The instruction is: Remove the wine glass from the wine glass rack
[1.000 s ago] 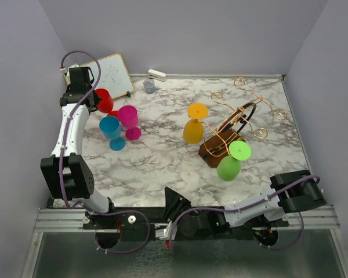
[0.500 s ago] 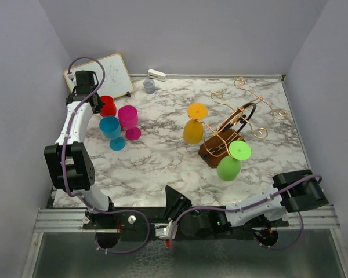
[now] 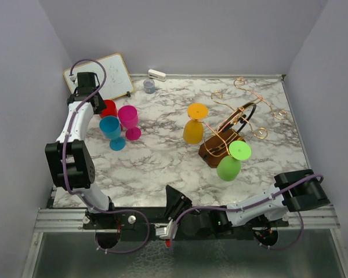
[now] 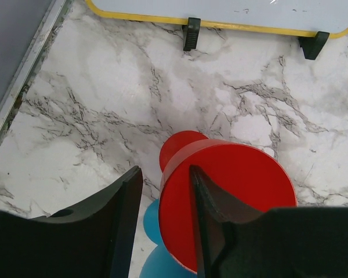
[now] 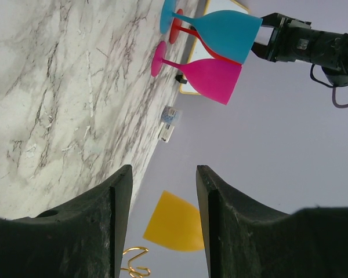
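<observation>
At the far left corner of the table (image 3: 162, 156), beside the whiteboard (image 3: 113, 72), I find the left gripper (image 4: 165, 179) above the red wine glass (image 4: 232, 197). Its jaws stand partly apart. The near edge of the bowl's rim shows in the gap, and I see no grip on it. The red glass stands upright, with the blue wine glass (image 3: 111, 130) and magenta wine glass (image 3: 129, 119) just beside it.

The wine glass rack (image 3: 235, 124) sits tilted at right of centre on its wooden base (image 3: 211, 152). The orange wine glass (image 3: 194, 124) and green wine glass (image 3: 232, 162) hang on it.

The right gripper (image 5: 163, 174) lies low at the near edge, jaws apart, holding nothing.
</observation>
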Action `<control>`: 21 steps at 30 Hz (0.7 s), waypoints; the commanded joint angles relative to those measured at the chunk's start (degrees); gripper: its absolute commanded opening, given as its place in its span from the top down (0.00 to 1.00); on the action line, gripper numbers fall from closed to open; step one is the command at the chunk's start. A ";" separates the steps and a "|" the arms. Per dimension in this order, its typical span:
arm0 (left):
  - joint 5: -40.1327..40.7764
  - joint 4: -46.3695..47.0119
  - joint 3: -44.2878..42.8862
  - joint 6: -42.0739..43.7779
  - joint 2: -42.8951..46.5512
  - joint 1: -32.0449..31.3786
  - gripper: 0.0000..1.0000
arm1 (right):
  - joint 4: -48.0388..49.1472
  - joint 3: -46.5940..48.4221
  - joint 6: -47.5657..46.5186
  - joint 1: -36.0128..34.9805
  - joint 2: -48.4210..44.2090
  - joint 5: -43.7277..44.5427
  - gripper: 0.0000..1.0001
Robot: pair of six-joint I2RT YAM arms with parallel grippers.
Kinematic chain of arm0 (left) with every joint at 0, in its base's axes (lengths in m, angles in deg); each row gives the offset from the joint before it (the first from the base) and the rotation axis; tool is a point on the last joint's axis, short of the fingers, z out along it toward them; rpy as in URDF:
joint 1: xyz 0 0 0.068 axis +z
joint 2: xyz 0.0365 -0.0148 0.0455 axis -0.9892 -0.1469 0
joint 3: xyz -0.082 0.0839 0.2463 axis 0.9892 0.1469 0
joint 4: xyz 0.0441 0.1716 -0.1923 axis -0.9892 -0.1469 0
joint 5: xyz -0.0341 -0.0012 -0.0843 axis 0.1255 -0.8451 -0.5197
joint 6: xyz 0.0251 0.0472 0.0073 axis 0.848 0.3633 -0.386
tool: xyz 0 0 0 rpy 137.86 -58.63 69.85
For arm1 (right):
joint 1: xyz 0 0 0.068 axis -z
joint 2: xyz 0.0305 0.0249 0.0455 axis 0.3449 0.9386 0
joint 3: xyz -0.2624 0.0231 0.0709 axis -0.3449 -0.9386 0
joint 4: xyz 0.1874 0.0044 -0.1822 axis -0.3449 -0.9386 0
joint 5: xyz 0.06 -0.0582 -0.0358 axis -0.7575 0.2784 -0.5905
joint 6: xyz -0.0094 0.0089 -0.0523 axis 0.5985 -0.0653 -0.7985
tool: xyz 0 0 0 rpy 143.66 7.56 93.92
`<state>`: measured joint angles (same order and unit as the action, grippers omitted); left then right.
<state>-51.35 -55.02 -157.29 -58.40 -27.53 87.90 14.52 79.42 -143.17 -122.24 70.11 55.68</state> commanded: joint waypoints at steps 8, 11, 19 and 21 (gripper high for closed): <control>-2.52 1.74 2.47 -1.14 20.35 -0.29 0.54 | -0.95 1.95 3.22 -0.43 -0.95 0.07 0.52; -7.38 7.91 11.15 -1.62 32.01 -0.31 0.54 | -0.69 3.85 5.22 -0.49 -0.09 0.51 0.52; -14.32 14.22 31.14 -2.49 62.79 -0.31 0.56 | -7.41 22.83 14.14 4.47 1.47 1.88 0.53; -14.21 11.00 31.21 -0.70 65.17 -0.29 0.56 | -7.46 27.85 14.15 6.82 1.57 2.01 0.53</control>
<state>-62.89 -41.69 -127.65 -60.56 34.50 87.79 7.99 97.05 -133.44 -119.94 71.64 56.07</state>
